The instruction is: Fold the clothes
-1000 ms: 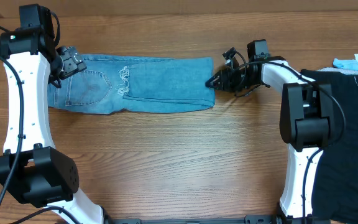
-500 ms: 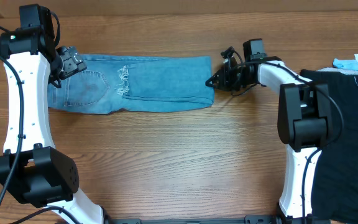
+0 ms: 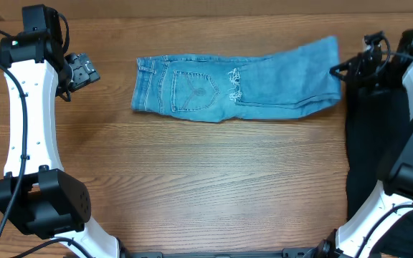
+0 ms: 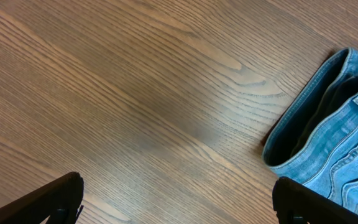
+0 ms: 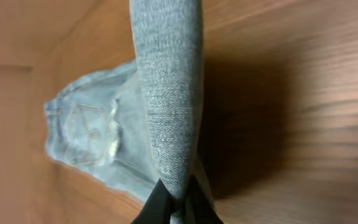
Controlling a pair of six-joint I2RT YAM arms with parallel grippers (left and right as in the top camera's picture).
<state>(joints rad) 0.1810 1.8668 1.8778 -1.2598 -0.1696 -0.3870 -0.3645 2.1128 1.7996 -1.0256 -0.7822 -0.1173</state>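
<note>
The left hand [image 3: 83,72], upper left of the overhead view, has its fingers wide apart, is empty and is clear of the cloth. The light blue denim jeans [image 3: 228,89] lie lengthwise across the upper centre of the wooden bench [image 3: 192,179], waistband leftward. The right hand [image 3: 344,70], upper right, is clamped on the lifted leg-end fold. Judged step: crosswise fold starting. The next move calls for carrying that end leftward onto the waistband.

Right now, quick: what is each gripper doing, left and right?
Left gripper: open, holding nothing.
Right gripper: closed on the folded end of the jeans.
</note>
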